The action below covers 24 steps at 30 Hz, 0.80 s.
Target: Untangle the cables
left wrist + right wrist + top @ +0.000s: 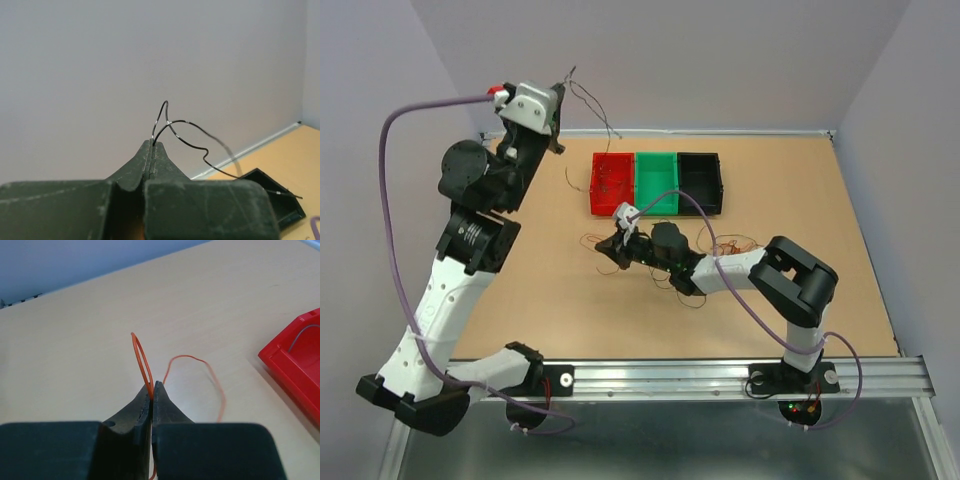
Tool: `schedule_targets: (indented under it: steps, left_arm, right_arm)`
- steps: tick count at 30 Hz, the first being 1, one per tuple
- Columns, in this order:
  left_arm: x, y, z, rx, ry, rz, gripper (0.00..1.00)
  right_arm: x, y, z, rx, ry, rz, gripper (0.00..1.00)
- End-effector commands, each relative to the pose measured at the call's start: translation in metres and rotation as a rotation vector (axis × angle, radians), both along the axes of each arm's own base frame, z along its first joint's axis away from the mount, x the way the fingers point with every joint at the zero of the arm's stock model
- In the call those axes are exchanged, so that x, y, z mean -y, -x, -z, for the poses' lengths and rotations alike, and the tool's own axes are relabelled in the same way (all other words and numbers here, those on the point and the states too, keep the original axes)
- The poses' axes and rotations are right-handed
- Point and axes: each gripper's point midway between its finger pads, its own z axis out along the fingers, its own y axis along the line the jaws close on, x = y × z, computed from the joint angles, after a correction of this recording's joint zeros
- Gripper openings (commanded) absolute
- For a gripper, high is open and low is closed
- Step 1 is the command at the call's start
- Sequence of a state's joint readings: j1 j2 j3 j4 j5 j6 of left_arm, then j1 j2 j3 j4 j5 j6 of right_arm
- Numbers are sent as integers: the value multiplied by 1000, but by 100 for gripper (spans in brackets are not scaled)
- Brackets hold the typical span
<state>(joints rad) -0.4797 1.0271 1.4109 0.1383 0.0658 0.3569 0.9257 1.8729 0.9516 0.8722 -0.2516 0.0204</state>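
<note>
**Two robot arms each pinch one thin wire over a tan table**

Overhead view: the left gripper (pixel 564 86) is raised high at the far left, close to the back wall. It is closed on a dark wire (pixel 592 103) that trails down toward the table (pixel 800 200). The right gripper (pixel 604 246) sits low at mid-table, just on the near side of three bins in a row: red bin (pixel 613 185), green bin (pixel 657 180) and black bin (pixel 701 180), left to right. The other cables (pixel 728 244) lie in curly loops on the table around the right arm (strands too fine to count).

Left wrist view: the jaws are pressed fully together on the dark wire. It loops above the fingertips and runs off right, over a corner of the black bin.

Right wrist view: the jaws are fully together, pinching an orange wire (pixel 142 356). It stands up as a narrow loop, and another stretch curves away right above the table. The red bin's corner shows at the right edge.
</note>
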Motion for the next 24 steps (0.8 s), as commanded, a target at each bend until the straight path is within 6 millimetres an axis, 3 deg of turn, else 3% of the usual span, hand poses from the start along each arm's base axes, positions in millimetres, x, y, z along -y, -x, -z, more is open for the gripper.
schedule_targets:
  steps: [1,3,5,6,7,8,10,11,12,13,14,15,20,22,23,24]
  left_arm:
    - [-37,-7,-62,70,156,-179,0]
    - [-50,-15,-88,87,202,-258,0]
    - [-55,-27,-95,74,209,-312,0]
    - [-59,-20,-110,103,231,-313,0]
    - [-57,-22,-111,104,226,-308,0]
    - [-53,-21,-112,111,213,-288,0]
    - [-40,-20,-106,108,186,-224,0]
    - [-36,-20,-103,114,171,-203,0]
    - [-29,-12,-103,135,145,-159,0]
    - [-21,-22,-84,106,117,-146,0]
    - [-19,-22,-81,114,113,-136,0]
    - [-8,-29,-63,90,72,-107,0]
    - [13,-61,-17,-3,39,-82,0]
    - [25,-80,9,-54,13,-69,0]
    - [35,-83,13,-44,3,-28,0]
    - [46,-88,31,-68,-11,14,0]
  right_arm:
    - [-3,7,-28,34,-100,-6,0]
    - [5,9,-21,20,-86,15,0]
    - [12,12,-16,15,-71,26,1]
    - [17,18,-15,18,-63,12,1]
    - [19,22,-12,20,-53,-5,1]
    - [21,26,-13,32,-50,-21,12]
    - [29,33,-18,50,-50,-27,48]
    - [31,34,-20,52,-53,-26,61]
    - [34,35,-23,56,-57,-21,65]
    - [37,35,-26,60,-62,-10,68]
    - [42,38,-32,66,-71,-2,70]
    - [47,38,-35,70,-77,11,71]
    - [79,37,-56,84,-120,126,70]
    - [100,36,-66,78,-151,207,70]
    - [107,37,-68,76,-158,230,70]
    - [123,34,-78,70,-193,300,68]
